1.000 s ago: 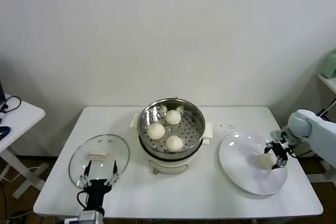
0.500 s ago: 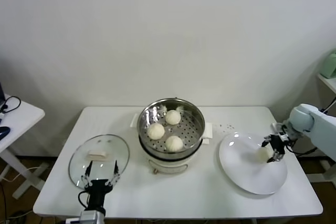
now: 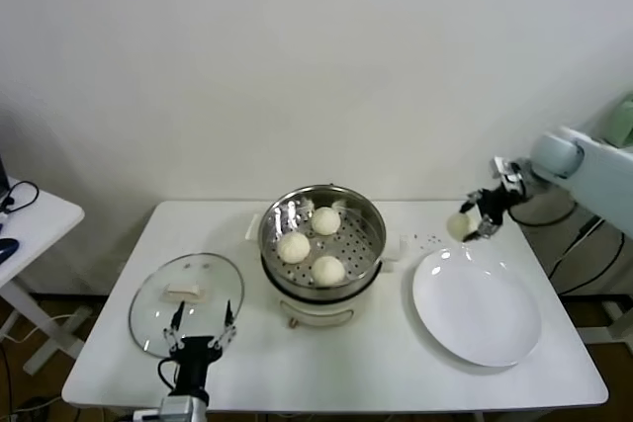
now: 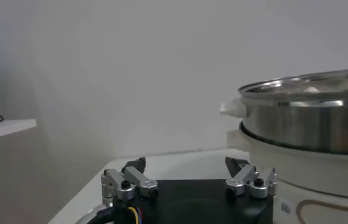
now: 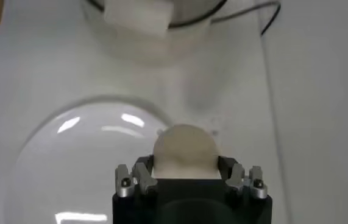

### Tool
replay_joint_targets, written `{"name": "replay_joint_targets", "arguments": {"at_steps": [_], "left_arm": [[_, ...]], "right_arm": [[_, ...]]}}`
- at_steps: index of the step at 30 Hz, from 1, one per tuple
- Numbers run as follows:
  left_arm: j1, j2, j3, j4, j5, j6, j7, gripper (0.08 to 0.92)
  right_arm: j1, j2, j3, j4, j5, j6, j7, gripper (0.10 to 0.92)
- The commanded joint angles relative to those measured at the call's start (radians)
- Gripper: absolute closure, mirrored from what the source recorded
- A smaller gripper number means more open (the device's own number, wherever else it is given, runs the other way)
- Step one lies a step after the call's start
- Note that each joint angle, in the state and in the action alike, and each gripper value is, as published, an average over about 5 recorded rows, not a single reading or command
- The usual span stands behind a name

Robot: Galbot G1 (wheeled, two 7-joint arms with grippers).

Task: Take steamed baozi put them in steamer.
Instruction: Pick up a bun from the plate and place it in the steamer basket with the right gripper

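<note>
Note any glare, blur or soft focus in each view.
Head view: sharp, glare specks on the plate and steamer. Left wrist view: steamer rim slightly soft, left pincer crisp. Right wrist view: window-like highlights on the plate, held baozi blurred.

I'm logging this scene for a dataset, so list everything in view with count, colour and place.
steamed baozi: four, off-white; three in the steamer, one held above the table near the plate's far edge
steamer: one, shiny steel on white base, table centre
plate: one, white, table right
glass lid: one, clear, table left
table: one, white
side table: one, white, far left
right gripper: shut on the raised baozi
left gripper: open, by the lid's near edge
</note>
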Motion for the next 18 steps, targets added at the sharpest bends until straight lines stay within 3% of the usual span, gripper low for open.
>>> {"name": "replay_joint_targets", "arguments": {"at_steps": [1, 18], "left_arm": [[-0.003, 0.0, 0.015, -0.012, -0.001, 0.002, 0.003, 0.177], [0.006, 0.01, -0.004, -0.049, -0.029, -0.002, 0.022, 0.177]], "right_arm": [[0.312, 0.259, -0.286, -0.018, 0.354, -0.046, 0.007, 0.338], [0.236, 0.539, -0.385, -0.025, 0.54, -0.118, 0.074, 0.338]]}}
